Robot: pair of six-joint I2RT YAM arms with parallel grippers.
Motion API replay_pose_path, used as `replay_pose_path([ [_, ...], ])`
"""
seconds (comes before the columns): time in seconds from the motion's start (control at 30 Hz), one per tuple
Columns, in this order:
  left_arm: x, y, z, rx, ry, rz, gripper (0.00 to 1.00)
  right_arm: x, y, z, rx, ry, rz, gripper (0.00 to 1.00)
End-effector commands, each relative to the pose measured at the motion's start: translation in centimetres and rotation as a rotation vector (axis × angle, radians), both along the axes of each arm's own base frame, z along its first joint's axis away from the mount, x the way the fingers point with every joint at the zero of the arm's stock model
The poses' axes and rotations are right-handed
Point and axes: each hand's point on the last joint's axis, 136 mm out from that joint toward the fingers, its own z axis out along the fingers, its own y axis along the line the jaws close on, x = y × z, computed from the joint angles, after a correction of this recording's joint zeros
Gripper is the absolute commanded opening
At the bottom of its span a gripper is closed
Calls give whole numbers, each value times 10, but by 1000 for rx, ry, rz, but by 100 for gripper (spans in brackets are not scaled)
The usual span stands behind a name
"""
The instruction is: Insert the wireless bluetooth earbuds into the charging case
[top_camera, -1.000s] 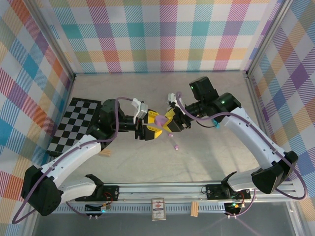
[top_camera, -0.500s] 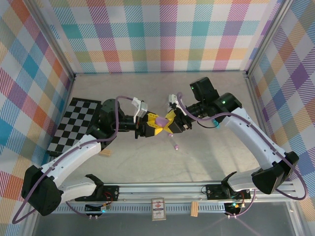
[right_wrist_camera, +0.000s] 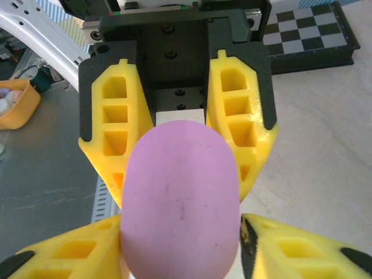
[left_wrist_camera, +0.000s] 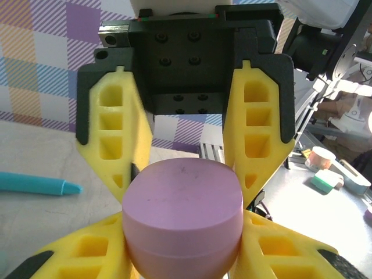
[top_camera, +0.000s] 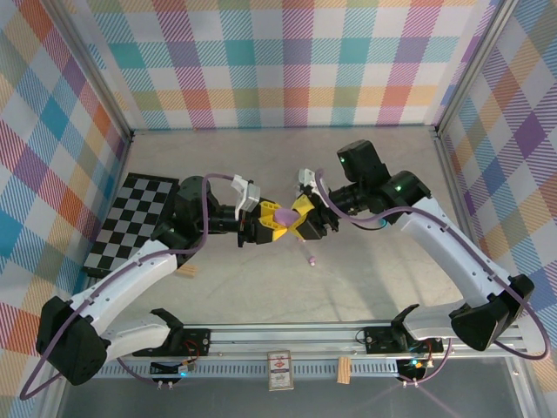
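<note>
Near the table's (top_camera: 261,165) near edge a small card (top_camera: 278,369) carries a red mark, its print too small to read. Toward the table's middle, the pink-purple charging case (top_camera: 284,212) sits between both grippers. The left gripper (top_camera: 275,221) pinches it, yellow fingers pressed to both sides. The right gripper (top_camera: 298,219) has its fingers spread around the same case, with a thin gap beside one finger in the right wrist view. One pink earbud (top_camera: 309,259) lies on the table just nearside of the grippers. Half a second ago the right fingers stood closer together; a second ago the left fingers were wider. The earbud has stayed put.
</note>
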Motion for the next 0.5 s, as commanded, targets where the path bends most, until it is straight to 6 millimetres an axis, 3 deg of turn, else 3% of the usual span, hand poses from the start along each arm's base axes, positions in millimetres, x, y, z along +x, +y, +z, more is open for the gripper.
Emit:
replay_pose_path([
  [0.0,-21,1,6,-21,-67,-73,26,12,-2,12,24,-46,-60,54],
  [0.3,-20,2,5,-18,-69,-63,27,16,-6,17,36,-58,-103,66],
  [0.47,-21,2,6,-18,-66,-65,27,21,-9,18,36,-66,-136,67],
])
